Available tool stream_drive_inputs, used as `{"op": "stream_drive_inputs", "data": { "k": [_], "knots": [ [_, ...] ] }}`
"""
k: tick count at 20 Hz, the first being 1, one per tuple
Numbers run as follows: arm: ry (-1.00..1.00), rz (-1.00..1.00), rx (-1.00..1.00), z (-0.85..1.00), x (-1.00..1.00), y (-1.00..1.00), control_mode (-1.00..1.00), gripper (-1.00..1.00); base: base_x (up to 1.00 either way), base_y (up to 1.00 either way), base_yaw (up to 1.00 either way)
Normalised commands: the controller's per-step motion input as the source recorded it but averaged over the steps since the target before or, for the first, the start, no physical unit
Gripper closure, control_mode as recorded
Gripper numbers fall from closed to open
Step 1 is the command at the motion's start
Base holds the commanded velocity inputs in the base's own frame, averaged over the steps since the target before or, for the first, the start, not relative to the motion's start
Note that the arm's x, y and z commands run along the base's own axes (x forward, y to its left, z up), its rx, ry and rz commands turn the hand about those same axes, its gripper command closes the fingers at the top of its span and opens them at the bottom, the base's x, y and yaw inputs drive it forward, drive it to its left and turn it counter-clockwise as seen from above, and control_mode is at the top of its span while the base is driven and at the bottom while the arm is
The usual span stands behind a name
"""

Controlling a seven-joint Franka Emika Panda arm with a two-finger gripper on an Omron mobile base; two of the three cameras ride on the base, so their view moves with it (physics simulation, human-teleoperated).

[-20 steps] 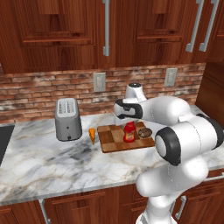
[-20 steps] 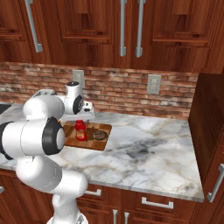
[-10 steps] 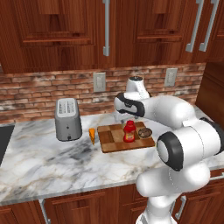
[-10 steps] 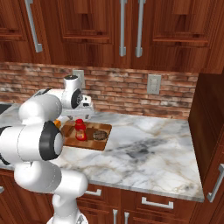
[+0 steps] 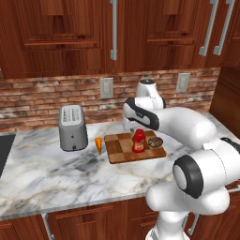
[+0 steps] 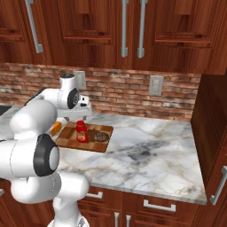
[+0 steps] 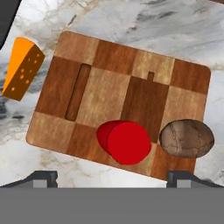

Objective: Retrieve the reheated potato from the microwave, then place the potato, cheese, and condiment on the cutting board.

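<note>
The orange-yellow cheese wedge (image 7: 22, 68) lies on the marble worktop (image 7: 131, 22) just off the checkered brown wooden cutting board (image 7: 118, 92), up-left of the gripper (image 7: 111, 177); its fingers stand wide apart, holding nothing.

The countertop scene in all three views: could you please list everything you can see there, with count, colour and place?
Checkered brown wooden cutting board: one, on the marble counter.
Squat red condiment bottle: one, upright on the board.
Round mottled brown potato: one, on the board beside the bottle.
Orange-yellow cheese wedge: one, on the counter just off the board's edge.
Silver toaster: one, on the counter beyond the cheese.
Pale wall outlets: two, on the brick backsplash.
Robot's claw: one, dark tips wide apart, above the board.
</note>
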Motion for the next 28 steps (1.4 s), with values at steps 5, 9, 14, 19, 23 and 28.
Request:
{"op": "stream_drive_inputs", "data": {
  "k": [5,9,14,19,23,28],
  "knots": [
    [-0.02,0.0,0.0,0.19,-0.21,0.17,-1.0,-1.0,0.0,0.0,0.0],
    [-0.01,0.0,0.0,0.22,-0.26,0.24,-1.0,-1.0,0.0,0.0,0.0],
    [0.0,0.0,0.0,0.06,-0.3,0.36,-1.0,-1.0,0.0,0.0,0.0],
    [0.0,0.0,0.0,-0.11,-0.2,0.53,-1.0,-1.0,0.0,0.0,0.0],
    [0.0,-0.02,0.0,-0.24,0.04,0.58,-1.0,-1.0,0.0,0.0,0.0],
    [0.0,-0.09,0.01,-0.27,0.45,0.45,-1.0,-1.0,0.0,0.0,0.0]
  ]
}}
